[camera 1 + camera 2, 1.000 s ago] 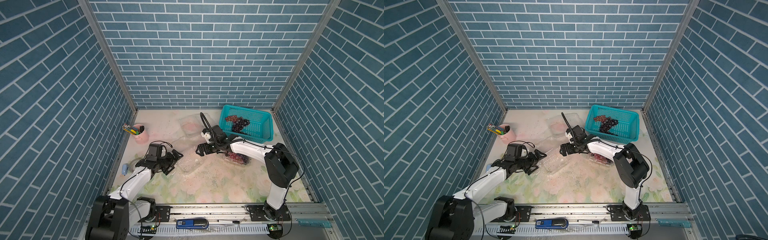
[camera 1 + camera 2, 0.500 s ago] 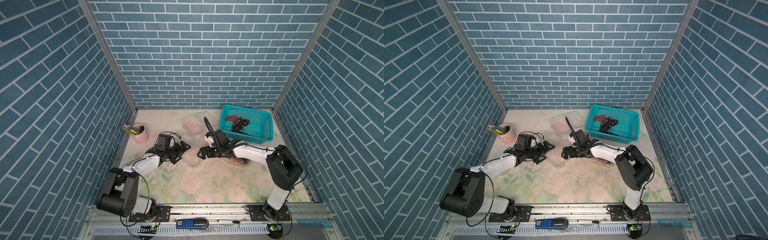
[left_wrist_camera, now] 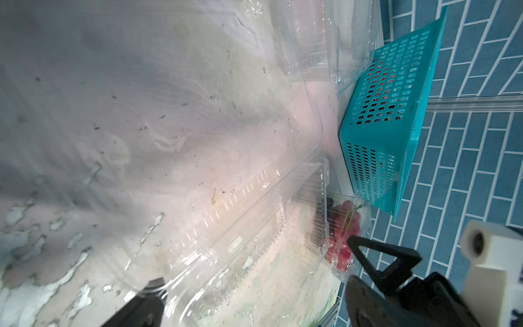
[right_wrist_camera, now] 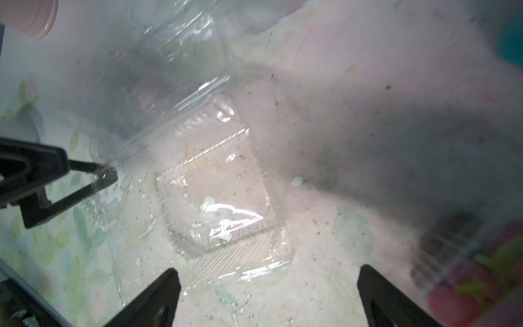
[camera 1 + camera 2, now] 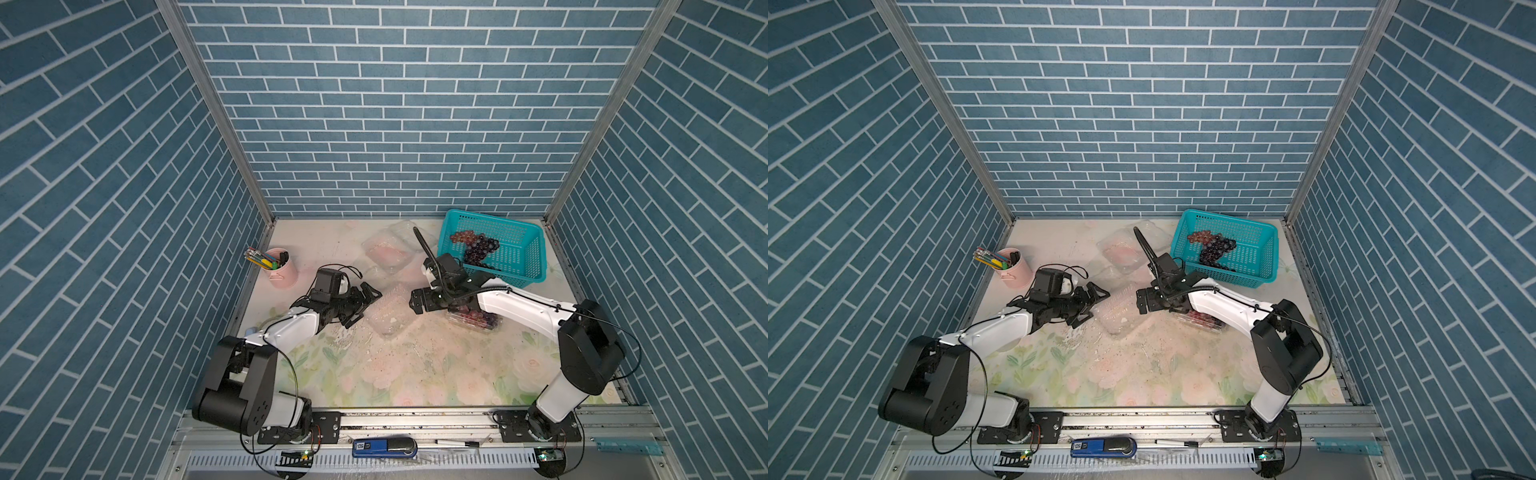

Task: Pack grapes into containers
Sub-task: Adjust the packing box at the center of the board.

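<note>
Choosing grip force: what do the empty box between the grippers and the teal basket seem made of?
Empty container: thin clear glossy plastic; the floral tabletop shows through and its ribbed walls glint, probably flimsy. Teal basket: opaque moulded plastic, slotted walls, dull sheen; likely stiffer.

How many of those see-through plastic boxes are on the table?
3: an empty box mid-table, a grape-filled box under the right arm, and a third box at the back beside the teal basket.

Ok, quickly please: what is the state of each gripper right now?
Left gripper: open, gripping nothing.
Right gripper: open, gripping nothing.
</note>
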{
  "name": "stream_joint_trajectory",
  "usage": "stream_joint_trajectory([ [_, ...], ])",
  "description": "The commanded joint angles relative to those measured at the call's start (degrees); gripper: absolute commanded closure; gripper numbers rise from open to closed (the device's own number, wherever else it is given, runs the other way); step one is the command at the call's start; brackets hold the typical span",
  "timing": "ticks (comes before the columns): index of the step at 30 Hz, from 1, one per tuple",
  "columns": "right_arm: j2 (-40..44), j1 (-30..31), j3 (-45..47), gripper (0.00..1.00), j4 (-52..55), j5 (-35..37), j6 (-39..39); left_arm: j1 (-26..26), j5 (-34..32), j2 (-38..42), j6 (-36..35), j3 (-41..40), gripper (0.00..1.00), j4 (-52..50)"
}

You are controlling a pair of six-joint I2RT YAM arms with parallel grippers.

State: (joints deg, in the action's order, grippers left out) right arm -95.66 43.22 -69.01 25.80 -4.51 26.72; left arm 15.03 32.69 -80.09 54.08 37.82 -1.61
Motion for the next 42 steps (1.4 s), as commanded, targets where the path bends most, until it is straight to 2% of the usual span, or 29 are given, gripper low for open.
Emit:
stream_joint_trajectory([
  [1, -2.4, -1.8, -5.0, 0.01, 5.1, 3.2, -5.7, -0.3, 0.0, 1.1, -1.2, -1.8, 0.00, -0.6],
  [7, -14.3, -1.6, -16.1, 0.01, 3.6, -5.5, -6.9, -1.6, 0.3, 1.2, -1.2, -3.0, 0.01, -0.1],
  [13, -19.0, -0.7, -18.2, 0.01, 0.0, -12.4, -4.4, -2.0, 1.1, -1.1, -0.4, -1.5, 0.00, 1.7],
  [20, -15.1, 2.0, -11.5, 0.01, -6.0, -15.4, -0.5, -1.0, 1.8, -4.6, 0.0, 0.9, 0.00, 3.1],
  [30, -6.2, 6.2, -1.0, 0.01, -10.5, -12.6, 4.6, 2.1, 1.3, -4.4, 0.6, 1.9, 0.00, 2.5],
  [35, -2.2, 6.9, 5.9, 0.01, -15.1, -11.7, 9.6, 4.9, 0.6, -4.8, 1.6, 0.8, 0.00, 3.3],
  [42, 1.2, 6.9, 12.6, 0.01, -16.2, -9.2, 11.6, 7.2, -0.2, -6.8, 2.7, 0.0, 0.00, 6.0],
])
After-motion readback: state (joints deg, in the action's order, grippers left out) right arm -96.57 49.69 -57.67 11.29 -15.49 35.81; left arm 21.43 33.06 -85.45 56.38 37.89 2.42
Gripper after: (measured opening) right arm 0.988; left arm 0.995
